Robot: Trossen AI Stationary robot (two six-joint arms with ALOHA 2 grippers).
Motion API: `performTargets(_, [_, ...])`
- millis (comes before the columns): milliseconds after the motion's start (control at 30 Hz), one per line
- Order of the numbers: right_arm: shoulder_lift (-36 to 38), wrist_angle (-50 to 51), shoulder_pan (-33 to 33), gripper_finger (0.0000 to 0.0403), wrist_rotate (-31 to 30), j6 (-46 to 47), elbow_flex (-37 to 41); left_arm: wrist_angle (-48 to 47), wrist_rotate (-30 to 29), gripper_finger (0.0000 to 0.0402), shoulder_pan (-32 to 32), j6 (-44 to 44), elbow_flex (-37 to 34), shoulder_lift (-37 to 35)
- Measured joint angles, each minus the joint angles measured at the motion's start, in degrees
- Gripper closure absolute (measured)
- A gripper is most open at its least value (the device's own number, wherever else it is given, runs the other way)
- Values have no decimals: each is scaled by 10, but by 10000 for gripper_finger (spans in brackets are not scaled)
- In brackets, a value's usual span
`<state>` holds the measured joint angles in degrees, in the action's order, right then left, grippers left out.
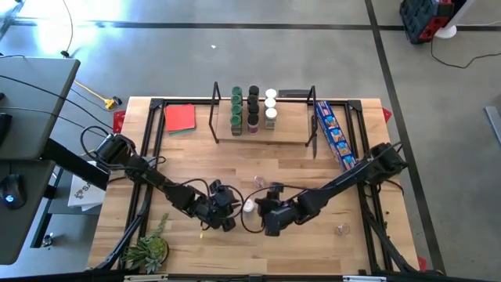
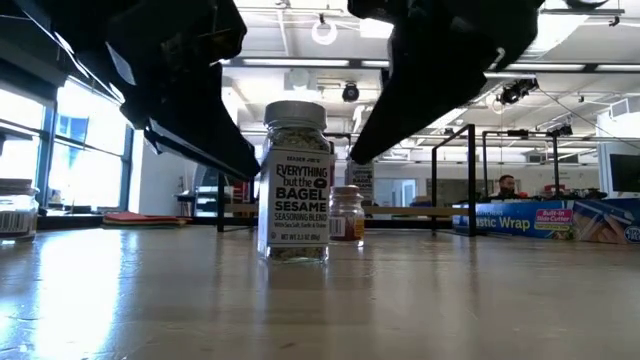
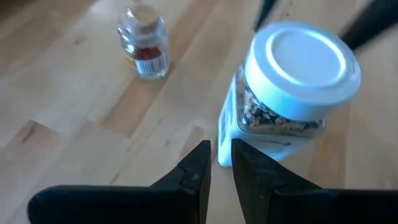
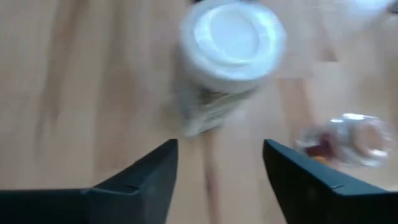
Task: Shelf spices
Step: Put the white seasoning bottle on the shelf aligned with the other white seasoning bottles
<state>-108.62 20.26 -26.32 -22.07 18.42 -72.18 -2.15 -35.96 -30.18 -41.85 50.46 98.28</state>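
Observation:
A white-lidded spice jar of sesame blend (image 2: 295,185) stands upright on its base on the wooden table, in the middle near the front (image 1: 249,206). My left gripper (image 3: 221,168) hovers just left of it, fingers almost together with nothing between them (image 1: 227,211). My right gripper (image 4: 221,162) hovers just right of it, open and empty (image 1: 266,215). The jar (image 4: 227,50) stands beyond its fingertips. The shelf (image 1: 262,129) at the far centre carries three rows of spice jars (image 1: 253,110).
A small tan-lidded jar (image 3: 144,40) stands just behind the sesame jar (image 1: 275,188). More small jars lie loose (image 1: 258,182) (image 1: 341,229). A blue packet (image 1: 335,135) lies right of the shelf and a red square (image 1: 180,117) left of it. A plant (image 1: 149,249) sits at the near left.

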Motion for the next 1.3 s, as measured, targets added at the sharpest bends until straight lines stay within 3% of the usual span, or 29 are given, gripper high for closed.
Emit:
performTargets(67, [0, -26, 1, 139, 16, -18, 0, 8, -8, 342, -4, 4, 0, 0])
performTargets(267, [1, -71, 1, 128, -50, -46, 0, 17, -7, 342, -7, 11, 0, 0])
performTargets(500, [1, -119, 13, 128, -9, -84, 0, 33, -6, 342, -3, 16, 0, 0])
performTargets(700, [-9, -140, 39, 153, 51, -84, 0, 37, -9, 342, -2, 16, 0, 0])
performTargets(867, [-16, -142, 42, 188, 55, -73, 0, 38, -8, 342, -2, 16, 0, 0])
performTargets(1000, [-14, -129, 42, 209, 11, -28, 0, 36, -26, 342, -5, 16, 0, -2])
performTargets(1100, [6, -63, 38, 209, -36, 12, -6, 22, -45, 342, -13, 15, 0, -15])
performTargets(1200, [55, 15, 25, 209, -100, 5, -16, -9, -71, 342, -29, 4, 0, -44])
performTargets(1300, [130, 78, 26, 209, -116, -35, -14, -44, -102, 342, -48, 0, 0, -76])
